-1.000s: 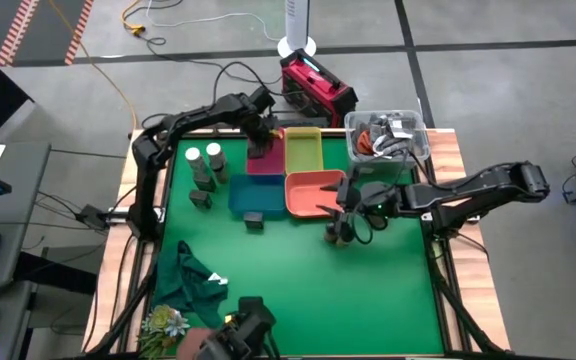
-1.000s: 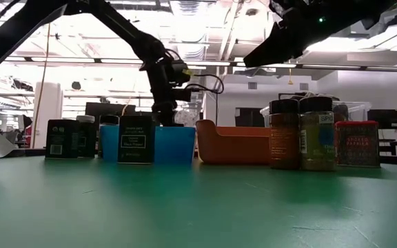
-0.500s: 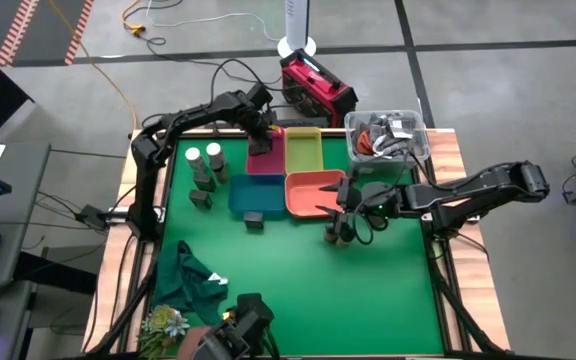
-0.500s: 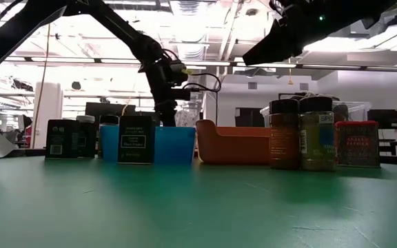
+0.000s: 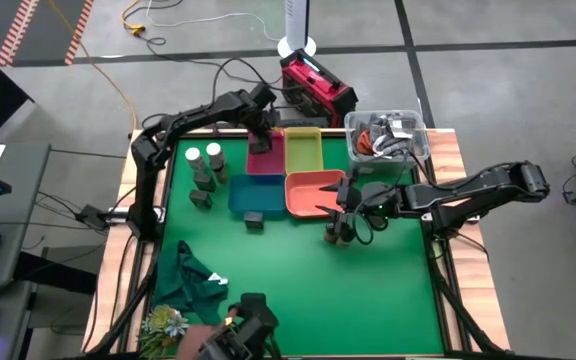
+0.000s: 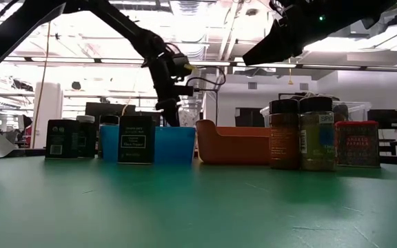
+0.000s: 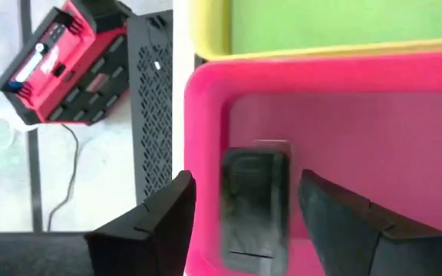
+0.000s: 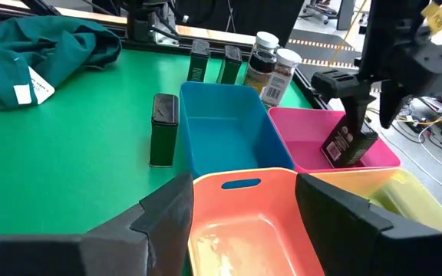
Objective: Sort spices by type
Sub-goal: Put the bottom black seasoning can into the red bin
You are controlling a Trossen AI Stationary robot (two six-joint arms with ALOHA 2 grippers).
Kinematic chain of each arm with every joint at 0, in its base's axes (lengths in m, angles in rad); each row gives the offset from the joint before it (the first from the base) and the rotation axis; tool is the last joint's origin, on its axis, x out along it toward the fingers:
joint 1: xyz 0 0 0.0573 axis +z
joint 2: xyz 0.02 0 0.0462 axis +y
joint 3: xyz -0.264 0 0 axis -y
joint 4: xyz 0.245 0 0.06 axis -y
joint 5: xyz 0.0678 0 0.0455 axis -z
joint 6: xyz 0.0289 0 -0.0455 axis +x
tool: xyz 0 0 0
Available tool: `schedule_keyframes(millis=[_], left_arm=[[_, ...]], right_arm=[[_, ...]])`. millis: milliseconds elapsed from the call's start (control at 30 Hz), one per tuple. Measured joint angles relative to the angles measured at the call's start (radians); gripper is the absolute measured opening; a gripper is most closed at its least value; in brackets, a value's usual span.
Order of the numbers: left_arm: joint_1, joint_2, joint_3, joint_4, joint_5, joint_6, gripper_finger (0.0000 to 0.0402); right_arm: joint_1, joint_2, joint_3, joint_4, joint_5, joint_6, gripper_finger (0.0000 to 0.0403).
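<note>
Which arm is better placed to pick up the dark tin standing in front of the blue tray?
The left, probably. Its gripper is open above the pink tray, a tin already lying in it. The target tin stands by the blue tray. The right gripper hovers over the dark round jars.

You worked over a green table top [image 5: 298,270] edged in pale wood, set on a grey concrete floor [image 5: 508,60] marked with dark lines. An orange cable [image 5: 108,75] trailed across it, and striped hazard tape [image 5: 13,35] lay at one corner. Beyond the table, bright ceiling lights [image 6: 205,27] glared over a white wall [image 6: 253,93].
</note>
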Motion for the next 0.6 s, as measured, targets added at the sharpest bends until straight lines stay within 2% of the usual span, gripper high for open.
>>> schedule_keyframes(millis=[200,333,433,600], left_arm=[[-0.016,-0.013,0.108,-0.114,-0.003,-0.035,0.0220],[-0.060,-0.079,0.147,-0.186,0.047,-0.070,0.0220],[-0.127,-0.149,0.128,-0.224,0.062,-0.114,0.0220],[-0.286,-0.286,0.009,-0.222,0.054,-0.182,0.0218]], right_arm=[[0.000,0.000,0.000,0.000,0.000,0.000,0.0260],[0.000,0.000,0.000,-0.012,0.000,0.000,0.0260],[0.000,0.000,0.000,-0.032,0.000,0.000,0.0260],[-0.010,0.000,0.000,-0.079,0.011,0.000,0.0260]])
